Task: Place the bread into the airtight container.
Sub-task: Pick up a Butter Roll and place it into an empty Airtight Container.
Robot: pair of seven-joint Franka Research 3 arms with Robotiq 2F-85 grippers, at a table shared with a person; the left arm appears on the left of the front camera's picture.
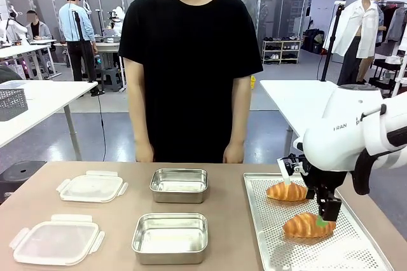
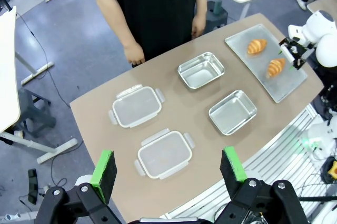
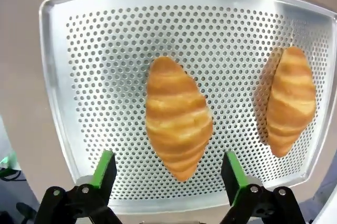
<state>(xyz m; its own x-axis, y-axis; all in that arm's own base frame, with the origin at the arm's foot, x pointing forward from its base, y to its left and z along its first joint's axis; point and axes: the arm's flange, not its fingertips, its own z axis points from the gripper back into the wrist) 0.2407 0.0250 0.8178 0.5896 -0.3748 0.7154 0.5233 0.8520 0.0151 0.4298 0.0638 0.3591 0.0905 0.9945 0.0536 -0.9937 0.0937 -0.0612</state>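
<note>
Two golden croissants lie on a perforated metal tray point(image 1: 356, 245) at the table's right. My right gripper point(image 1: 326, 219) hangs open just above the nearer croissant point(image 1: 308, 225). In the right wrist view that croissant point(image 3: 178, 116) lies between the spread green pads point(image 3: 105, 169), which do not touch it. The farther croissant point(image 1: 287, 191) lies beside it point(image 3: 290, 107). Two open steel containers stand mid-table, one far point(image 1: 179, 185) and one near point(image 1: 170, 238). My left gripper point(image 2: 167, 167) is open and empty, high above the table.
Two clear plastic lids point(image 1: 92, 187) point(image 1: 56, 240) lie left of the containers. A person in a black shirt point(image 1: 189, 61) stands at the far edge with hands down. Bare tabletop point(image 1: 229, 220) separates the containers from the tray.
</note>
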